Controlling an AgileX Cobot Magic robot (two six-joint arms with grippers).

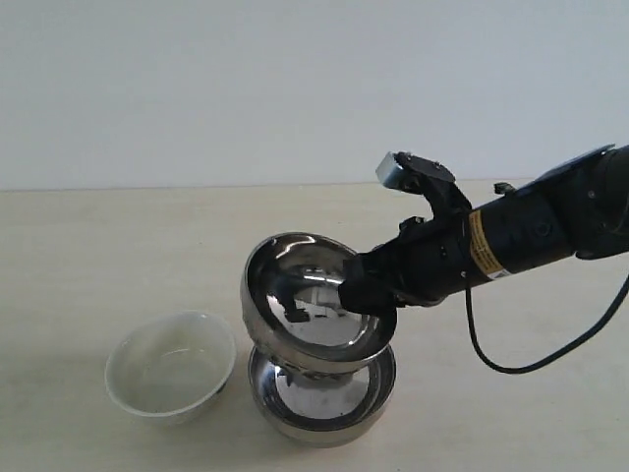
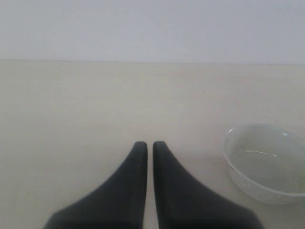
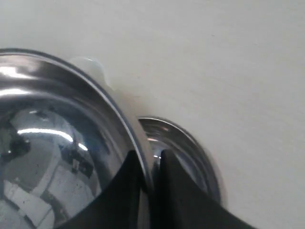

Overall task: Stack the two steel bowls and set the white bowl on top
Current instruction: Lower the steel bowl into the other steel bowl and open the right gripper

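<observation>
Pale table [image 1: 88, 256]: right claw [image 1: 366, 295] pinches tilted shiny steel bowl [image 1: 300, 267] by its rim over second round steel bowl [image 1: 324, 401]; left claw [image 2: 149, 146] closed, empty.

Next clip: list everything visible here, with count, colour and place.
Held steel bowl: one, shiny silver, tilted over the other steel bowl.
Resting steel bowl: one, shiny silver, on the table, front centre.
White bowl: one, white, on the table left of the steel bowls.
Table: one, beige.
Cable: one, black, right side.
Right arm: one, black, its jaws clamped on the held bowl's rim.
Left jaws: black, nearly closed, empty.
</observation>
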